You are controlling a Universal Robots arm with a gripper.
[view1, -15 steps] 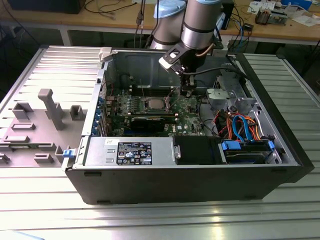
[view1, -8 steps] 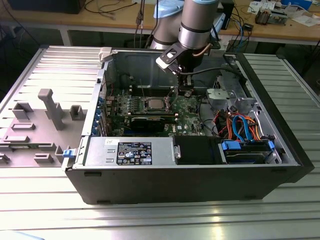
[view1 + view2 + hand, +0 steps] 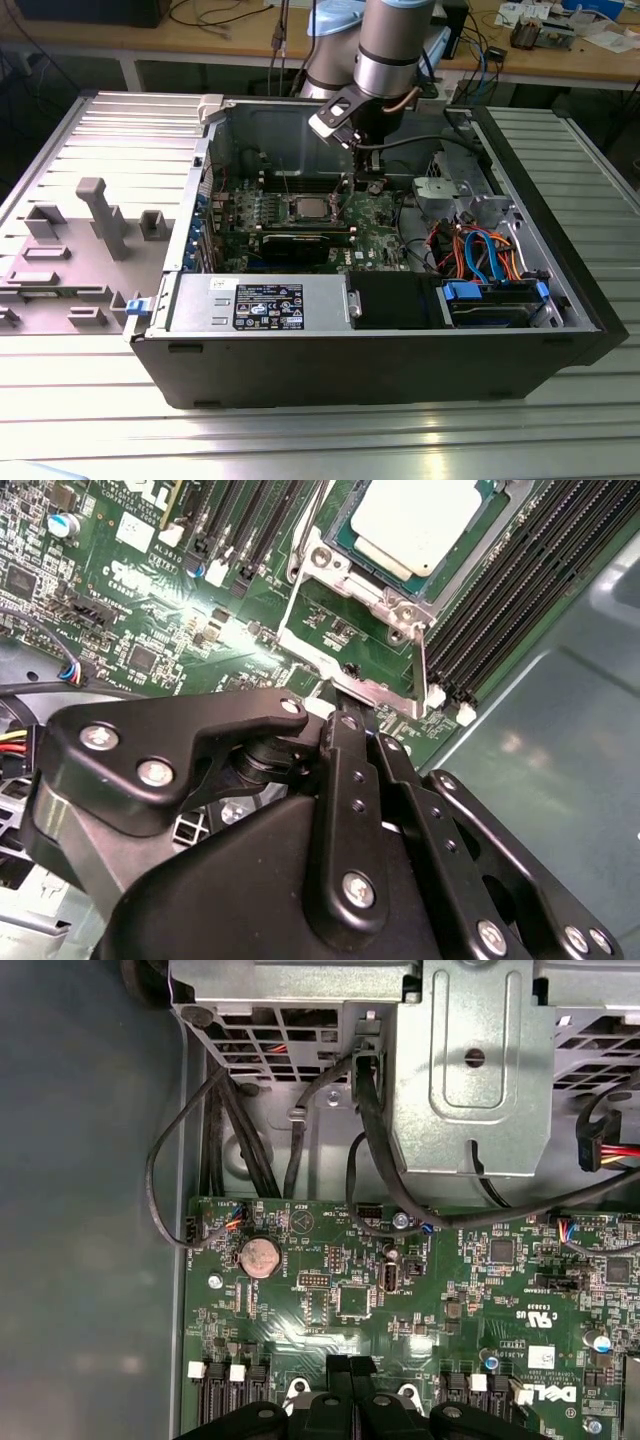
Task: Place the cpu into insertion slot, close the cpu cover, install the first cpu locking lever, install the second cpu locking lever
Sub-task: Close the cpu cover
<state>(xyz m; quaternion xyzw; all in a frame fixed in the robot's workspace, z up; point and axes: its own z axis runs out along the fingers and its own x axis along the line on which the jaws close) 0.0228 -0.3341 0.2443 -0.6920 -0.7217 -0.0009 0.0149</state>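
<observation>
I'm reaching down into the open computer case [image 3: 300, 370], which is sitting on the ribbed metal table [image 3: 300, 440]. My claw [image 3: 355, 170] is hanging low over the green board [image 3: 330, 1300], just beside the socket on the exterior view's right.

The chip [image 3: 420, 520] is lying flat in the socket [image 3: 380, 592]. Its dull silver top is showing bare in the second wrist view, and the long black memory slots [image 3: 520, 590] are running alongside it.

The cover [image 3: 365, 685], a thin silver frame, is looking raised off the chip rather than lying over it, with green board showing through its open middle. I'm bringing my fingertips right up against its outer edge.

My fingers [image 3: 340, 1380] are clenched, pressing tip to tip in both wrist views. I can't tell whether a sliver of that edge is caught between them.

In the first wrist view I'm looking past my fingertips across the board. A round coin battery [image 3: 260, 1256] is sitting near its far edge. Black cables [image 3: 230, 1130] are looping down from a grey metal bracket [image 3: 470, 1070] beyond it.

In the exterior view the black graphics card [image 3: 300, 243] is lying just in front of the socket. The grey power supply box [image 3: 260, 300] is sitting along the near wall of the case.
</observation>
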